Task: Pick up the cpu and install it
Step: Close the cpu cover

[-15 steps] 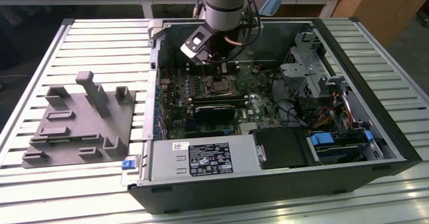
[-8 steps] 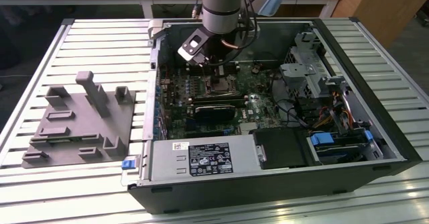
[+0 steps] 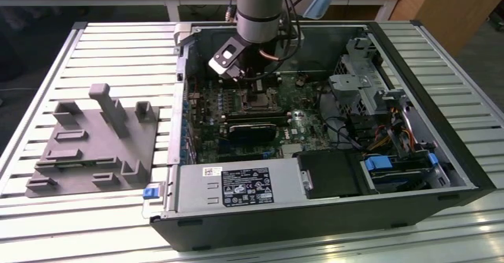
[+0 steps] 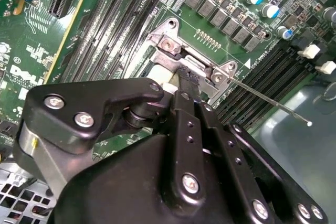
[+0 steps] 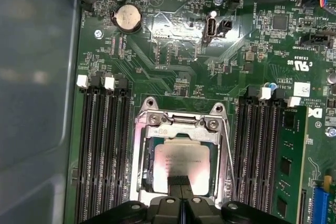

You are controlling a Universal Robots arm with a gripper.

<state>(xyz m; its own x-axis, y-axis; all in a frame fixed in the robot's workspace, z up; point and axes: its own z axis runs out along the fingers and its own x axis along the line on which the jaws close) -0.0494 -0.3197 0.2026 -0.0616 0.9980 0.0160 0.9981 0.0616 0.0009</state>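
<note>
The cpu [image 5: 181, 158], a small square chip with a silvery top, lies within the open socket frame [image 5: 181, 121] on the green motherboard, turned slightly askew. My gripper [image 5: 181, 182] reaches straight down over it, shut, its two dark fingers pressed together with only a thin seam between them. The tips overlap one edge of the chip; whether they touch it I cannot tell. In the second wrist view the gripper [image 4: 182, 80] points at the socket frame [image 4: 173, 43]. In the exterior view the gripper [image 3: 250, 86] hangs inside the computer case above the socket [image 3: 256, 102].
The open case [image 3: 441, 127] lies on a slatted table, with a power supply [image 3: 236, 186] and drive bays [image 3: 393, 168] inside. Memory slots [image 5: 102, 145] flank the socket. The socket's thin lever [image 4: 268, 100] sticks out sideways. A grey fixture plate [image 3: 87, 151] lies at the exterior view's left.
</note>
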